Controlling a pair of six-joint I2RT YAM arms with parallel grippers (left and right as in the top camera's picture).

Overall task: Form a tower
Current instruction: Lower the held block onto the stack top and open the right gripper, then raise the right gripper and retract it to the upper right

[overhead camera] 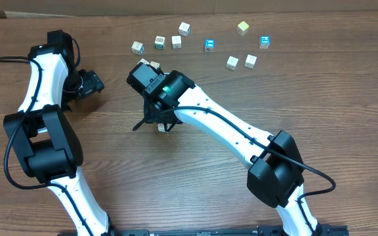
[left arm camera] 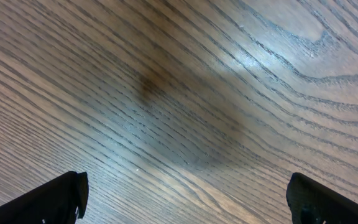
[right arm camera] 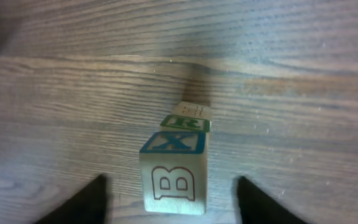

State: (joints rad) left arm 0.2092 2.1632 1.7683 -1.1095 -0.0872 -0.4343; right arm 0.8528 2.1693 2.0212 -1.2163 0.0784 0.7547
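Note:
The tower (right arm camera: 173,180) is a one-cube-wide column of pale wooden cubes. Its top cube shows a red B and a blue X, and a green-marked cube (right arm camera: 187,122) sits under it. My right gripper (right arm camera: 169,190) is open astride the top cube, with a gap between each finger (right arm camera: 82,202) and the wood. In the overhead view the tower (overhead camera: 163,127) is mostly hidden under the right gripper (overhead camera: 157,122). My left gripper (overhead camera: 94,84) is wide open over bare table at the left. The left gripper (left arm camera: 185,190) has nothing between its fingers.
Several loose pale cubes (overhead camera: 160,42) lie in a row along the back. Among them are two blue-faced cubes (overhead camera: 209,44) and a yellow cube (overhead camera: 243,27). Two more pale cubes (overhead camera: 232,62) lie right of centre. Two cubes (overhead camera: 155,65) lie just behind the right wrist.

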